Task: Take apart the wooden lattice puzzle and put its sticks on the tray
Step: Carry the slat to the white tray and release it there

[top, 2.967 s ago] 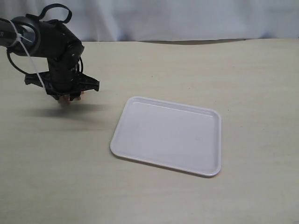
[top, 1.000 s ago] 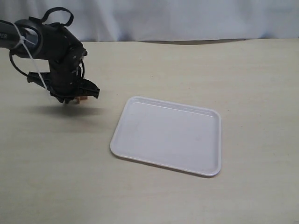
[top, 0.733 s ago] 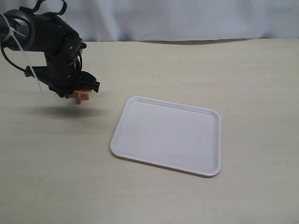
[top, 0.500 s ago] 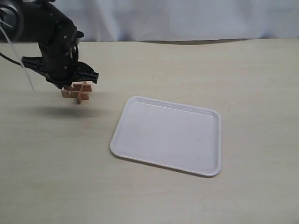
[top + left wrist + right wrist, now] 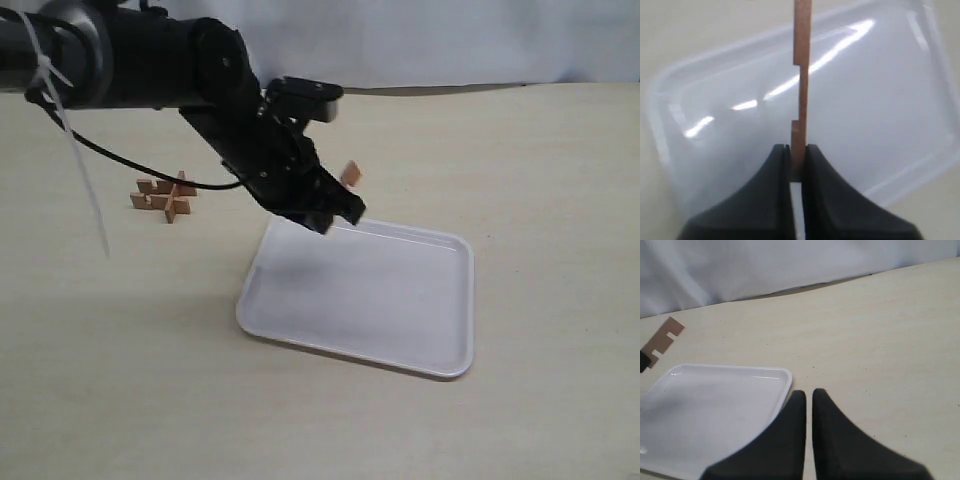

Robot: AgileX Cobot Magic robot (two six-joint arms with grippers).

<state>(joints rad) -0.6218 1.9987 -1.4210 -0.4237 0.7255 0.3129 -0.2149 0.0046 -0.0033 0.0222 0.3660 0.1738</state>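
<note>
My left gripper (image 5: pixel 340 197) hangs over the far edge of the white tray (image 5: pixel 400 310), shut on one notched stick (image 5: pixel 350 174). In the left wrist view the stick (image 5: pixel 801 75) stands on edge between the black fingers (image 5: pixel 780 165) of that gripper (image 5: pixel 798 150), above the tray (image 5: pixel 880 110). The rest of the wooden lattice puzzle (image 5: pixel 163 198) lies on the table to the left of the tray. My right gripper (image 5: pixel 809 392) is shut on nothing, well away from the tray (image 5: pixel 715 395). It also sees the held stick (image 5: pixel 662 342).
A pale wooden tabletop (image 5: pixel 540 180) runs all around the tray. A white cloth backdrop (image 5: pixel 450 40) closes the far edge. A white cable tie (image 5: pixel 85 180) dangles from the left arm.
The left arm has swung right from the puzzle to the tray's far edge, carrying one stick. The remaining crossed sticks stay on the table at the left.
</note>
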